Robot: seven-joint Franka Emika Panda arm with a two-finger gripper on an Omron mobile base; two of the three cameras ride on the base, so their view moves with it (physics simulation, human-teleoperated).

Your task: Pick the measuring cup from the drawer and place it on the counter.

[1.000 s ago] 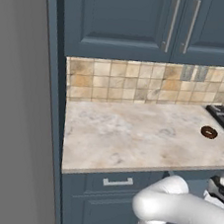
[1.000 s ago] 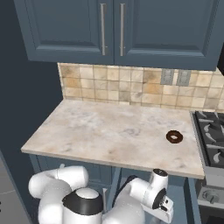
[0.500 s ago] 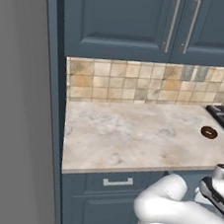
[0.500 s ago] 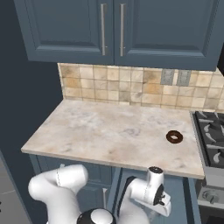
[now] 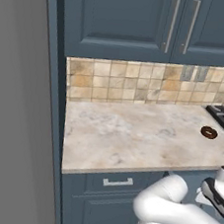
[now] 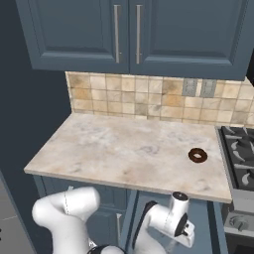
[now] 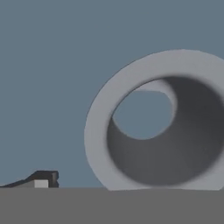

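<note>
Deep in the drawer, the pincer [image 7: 109, 186] nears the measuring cup [image 7: 159, 122]; its opening unclear, it should center before squeezing.

Elbow link [image 5: 172, 203] shifted slightly rightward under the counter [image 5: 131, 136] front edge in the left base view, hand end [image 5: 217, 192] shifted a little left below that edge near its right end. In the right base view, wrist [image 6: 174, 222] still at about the same height near the counter's front edge below the doughnut [image 6: 197, 155], and the dark joint at the bottom edge slid lower, nearly out of the picture.
</note>
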